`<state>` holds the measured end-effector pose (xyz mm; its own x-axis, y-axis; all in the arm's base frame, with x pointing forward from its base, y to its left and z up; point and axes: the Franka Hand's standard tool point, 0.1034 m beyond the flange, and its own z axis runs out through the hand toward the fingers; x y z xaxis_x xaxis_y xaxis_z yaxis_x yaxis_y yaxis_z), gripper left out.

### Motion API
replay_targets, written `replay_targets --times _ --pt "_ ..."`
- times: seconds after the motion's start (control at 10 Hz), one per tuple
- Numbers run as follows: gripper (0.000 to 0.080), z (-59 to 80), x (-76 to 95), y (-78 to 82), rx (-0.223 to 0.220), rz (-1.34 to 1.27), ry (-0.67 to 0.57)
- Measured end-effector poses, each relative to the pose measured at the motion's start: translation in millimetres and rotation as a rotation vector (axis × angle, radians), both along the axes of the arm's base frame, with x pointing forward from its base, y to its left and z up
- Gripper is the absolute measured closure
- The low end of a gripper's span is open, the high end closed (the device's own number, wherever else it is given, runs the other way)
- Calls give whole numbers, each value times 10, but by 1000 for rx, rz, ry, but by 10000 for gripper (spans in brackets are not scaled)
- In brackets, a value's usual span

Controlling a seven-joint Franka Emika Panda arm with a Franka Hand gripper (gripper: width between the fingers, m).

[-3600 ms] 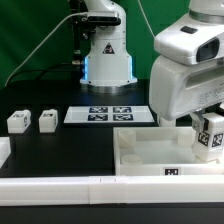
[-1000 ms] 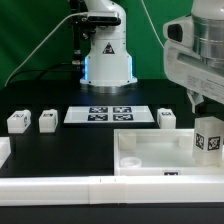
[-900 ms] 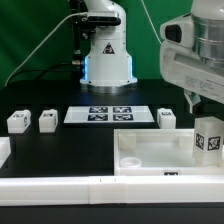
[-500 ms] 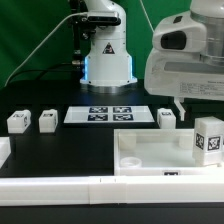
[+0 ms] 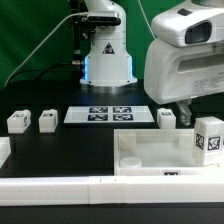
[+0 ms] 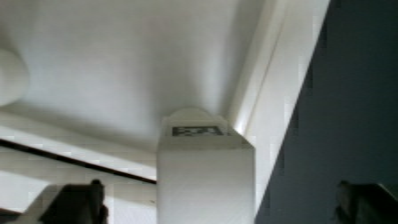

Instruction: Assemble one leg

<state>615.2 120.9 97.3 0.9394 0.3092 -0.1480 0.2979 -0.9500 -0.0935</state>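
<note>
A leg [image 5: 209,138], a white block with a marker tag, stands upright in the right corner of the large white tray piece [image 5: 150,150]. My gripper [image 5: 190,110] hangs above and slightly to the exterior view's left of it. It is open and holds nothing. In the wrist view the leg [image 6: 210,170] runs between my two dark fingers [image 6: 80,200], with a gap on each side. Three more legs lie on the table: two at the left [image 5: 17,122] [image 5: 47,121] and one [image 5: 166,118] behind the tray.
The marker board [image 5: 110,114] lies in the middle of the black table, in front of the robot base [image 5: 105,55]. A long white bar [image 5: 60,188] runs along the front edge. A white piece [image 5: 3,152] sits at the far left.
The gripper held the leg in the tray corner, then let go and rose. It has since turned a little. The leg stays standing in the corner.
</note>
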Motion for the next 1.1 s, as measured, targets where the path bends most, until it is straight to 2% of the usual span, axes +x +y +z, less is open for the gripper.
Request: replay_targets --times 0.4,0.6,1.1 --pt "150 -15 -1 -10 2 4 1" --pt "150 -78 5 -70 0 10 1" --pt "150 -149 -11 -91 -1 9 9"
